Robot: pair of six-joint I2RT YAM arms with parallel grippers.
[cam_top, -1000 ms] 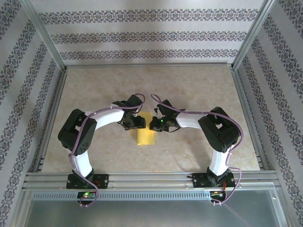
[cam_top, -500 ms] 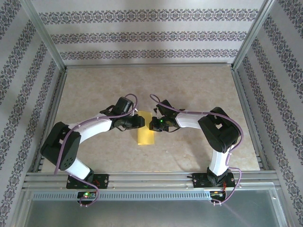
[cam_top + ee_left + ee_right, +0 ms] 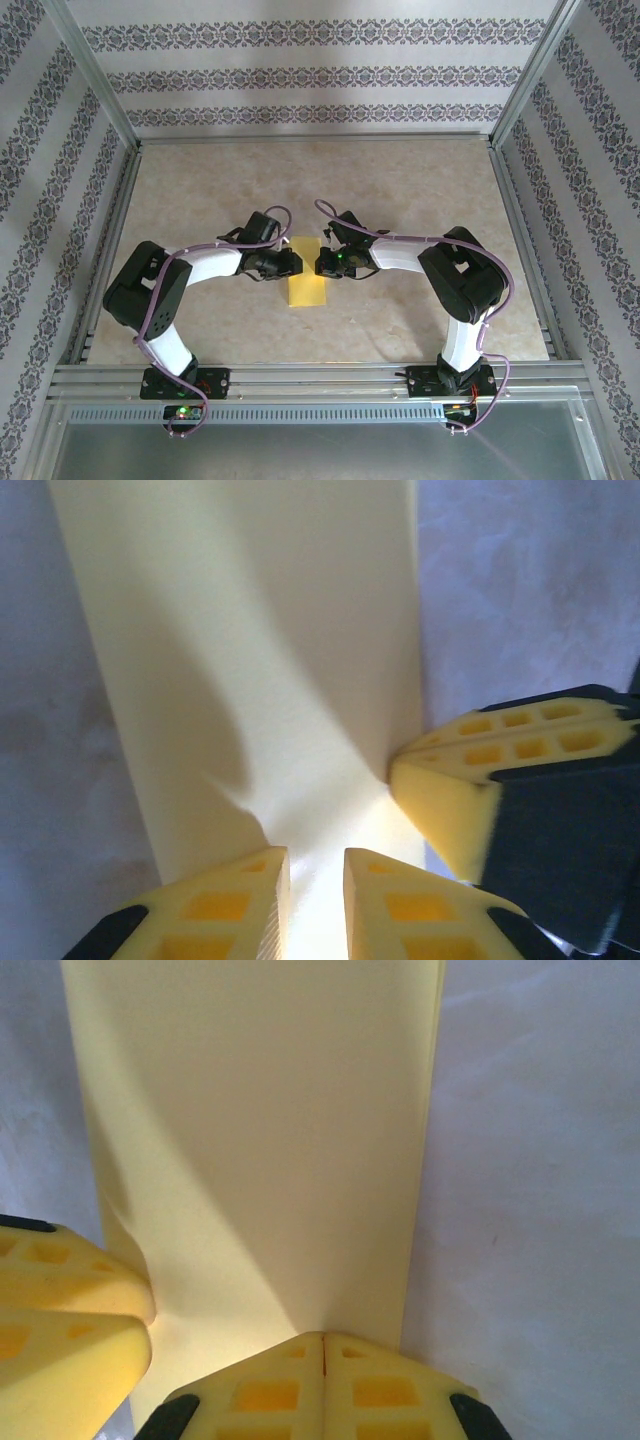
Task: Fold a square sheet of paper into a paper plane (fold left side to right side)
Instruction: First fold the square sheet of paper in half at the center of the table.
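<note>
**Item: square sheet of paper** point(image 3: 307, 290). Yellow, lying flat on the table point(image 3: 420, 200) as a narrow upright rectangle. Its right long edge shows two layers in the right wrist view, so it looks folded in half, left side over to right.

**Item: left gripper** point(image 3: 316, 880). Set at the sheet's left long edge, about a third of the way down from the far end. The fingers are nearly together with a narrow gap between them, and paper shows in that gap. The gap is wider than thin paper, so nothing is clearly held. A small ripple in the sheet lies just beside the left finger.

**Item: right gripper** point(image 3: 322, 1345). Set at the sheet's right long edge, directly opposite the left gripper. It is clenched, with the fingers closed flat against each other and the tips resting on the paper near that edge. It holds nothing between them and appears to pin the sheet down.

**Step in hand (judged):** the half fold is made. Both grippers are at the sheet, probably to flatten or steady it so the crease sets.

**Next move (judged):** the crease along the sheet's left edge needs firm pressing. One gripper should pin the sheet while the other works, because loose thin paper would slide or buckle. The pointed nose folds are not yet made.
</note>
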